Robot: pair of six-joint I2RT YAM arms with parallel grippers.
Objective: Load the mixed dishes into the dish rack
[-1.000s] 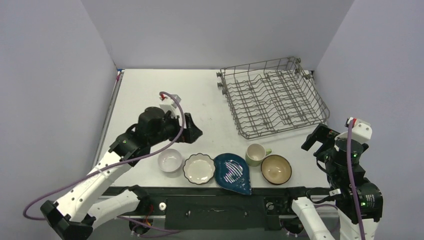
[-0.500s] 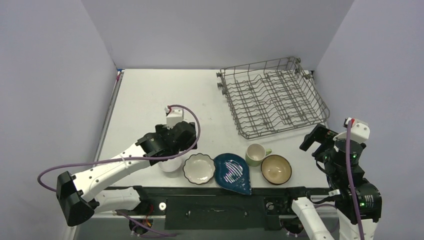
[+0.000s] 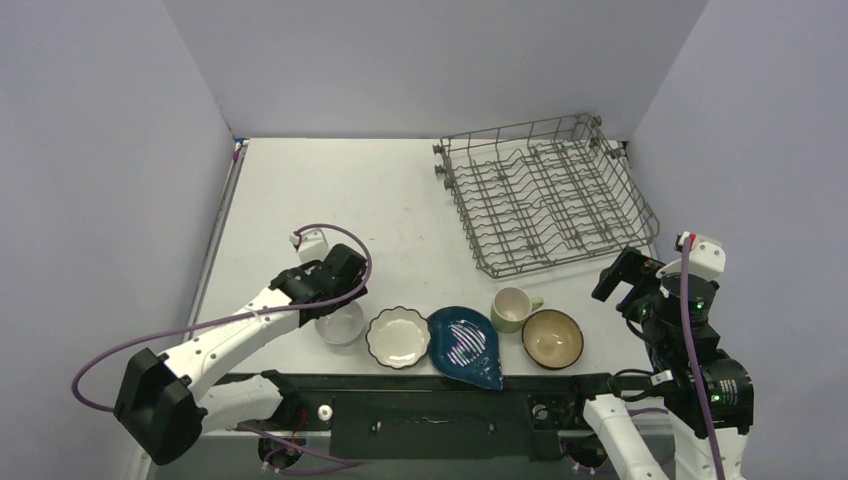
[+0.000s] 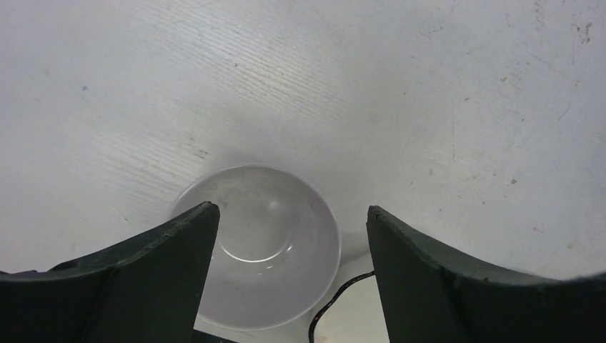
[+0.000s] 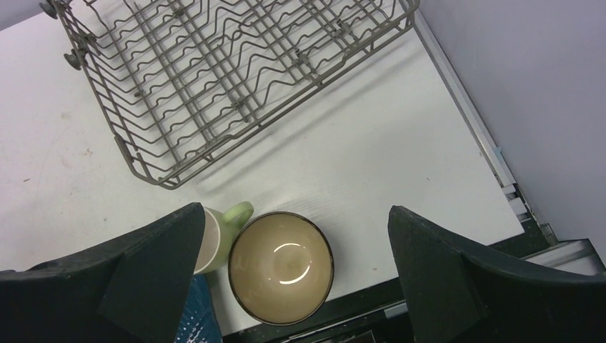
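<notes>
Left wrist view: we list the left gripper (image 4: pixel 291 209), jaws wide, nothing held, straddling the white bowl (image 4: pixel 268 239), we judge for a rim pinch; bowl well left of the rack (image 3: pixel 548 200), outside it. Right gripper (image 5: pixel 294 209) wide, empty, off to the right of the brown bowl (image 5: pixel 280 268) near the rack.

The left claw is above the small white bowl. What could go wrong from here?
The left claw straddles the small white bowl off-centre, so closing may slide it instead of gripping. The scalloped plate lies close beside the bowl and could be knocked.
</notes>
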